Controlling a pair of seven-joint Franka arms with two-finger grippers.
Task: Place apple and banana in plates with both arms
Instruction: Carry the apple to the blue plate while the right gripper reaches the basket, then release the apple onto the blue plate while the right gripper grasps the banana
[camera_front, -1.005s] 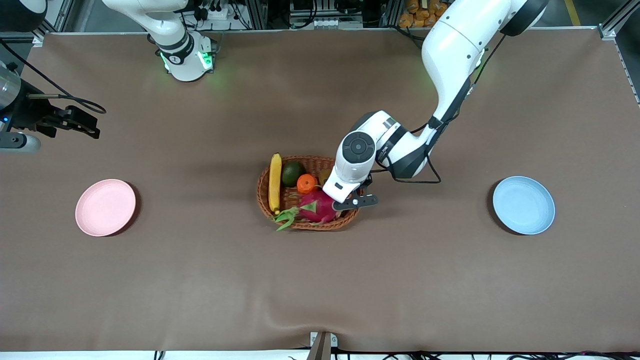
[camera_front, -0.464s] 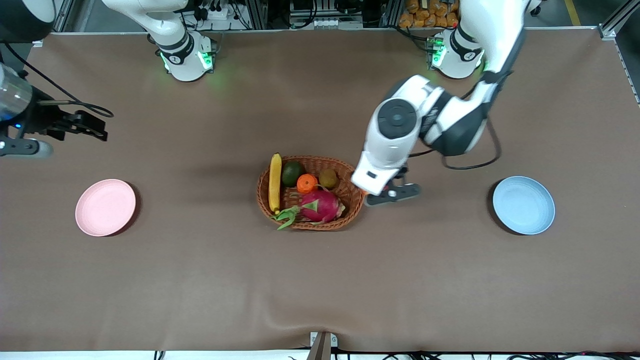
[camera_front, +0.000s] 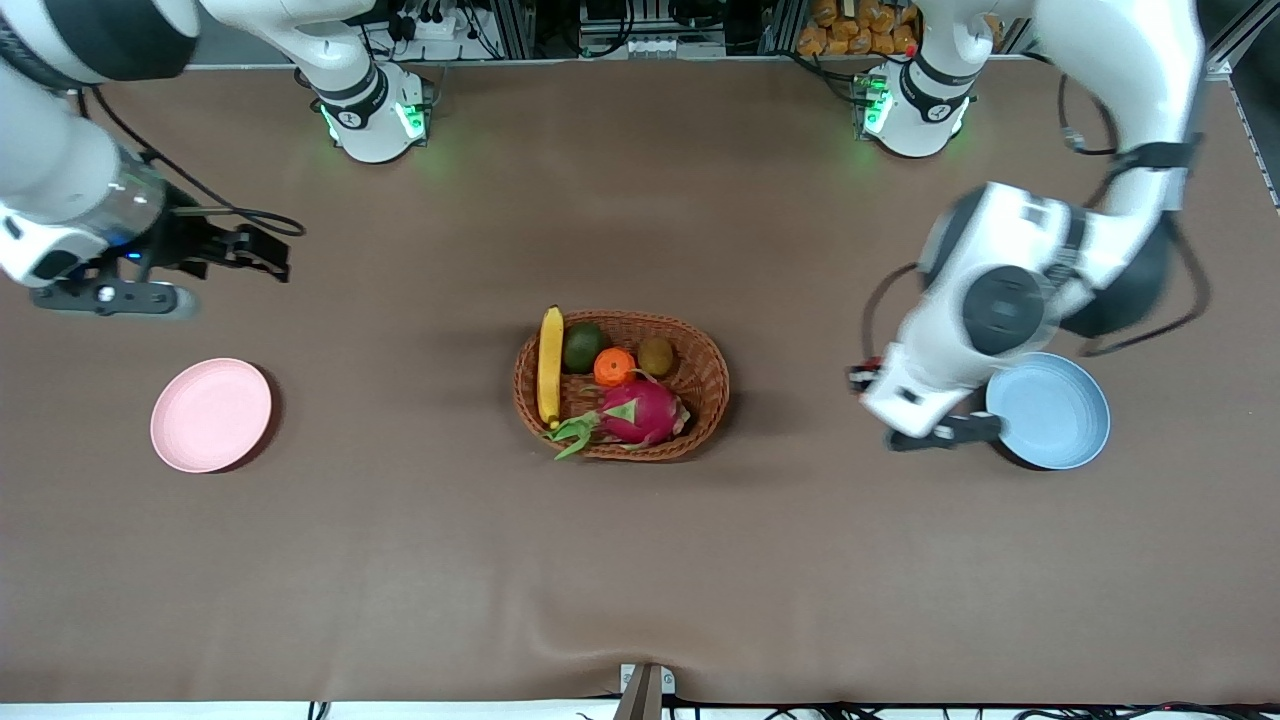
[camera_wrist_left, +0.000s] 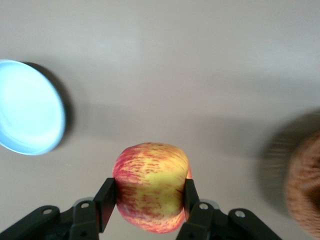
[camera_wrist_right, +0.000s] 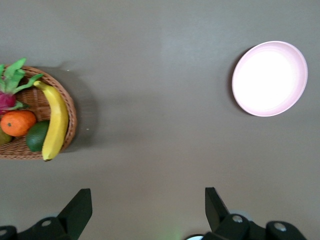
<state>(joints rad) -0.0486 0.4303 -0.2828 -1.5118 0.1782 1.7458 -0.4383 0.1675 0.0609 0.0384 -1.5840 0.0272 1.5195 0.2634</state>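
Carrying the apple (camera_wrist_left: 151, 193) clamped in its fingers, the left gripper (camera_front: 900, 400) swings from the basket (camera_front: 700, 352) to beside the blue plate (camera_front: 1060, 420), while the right gripper (camera_wrist_right: 145, 212) moves in toward the basket, spread wide.

In the front view the left arm (camera_front: 1000, 330) hides the apple and covers part of the blue plate's (camera_front: 1060, 420) rim. The left wrist view blurs the basket (camera_wrist_left: 305, 192) and crops it at the edge.
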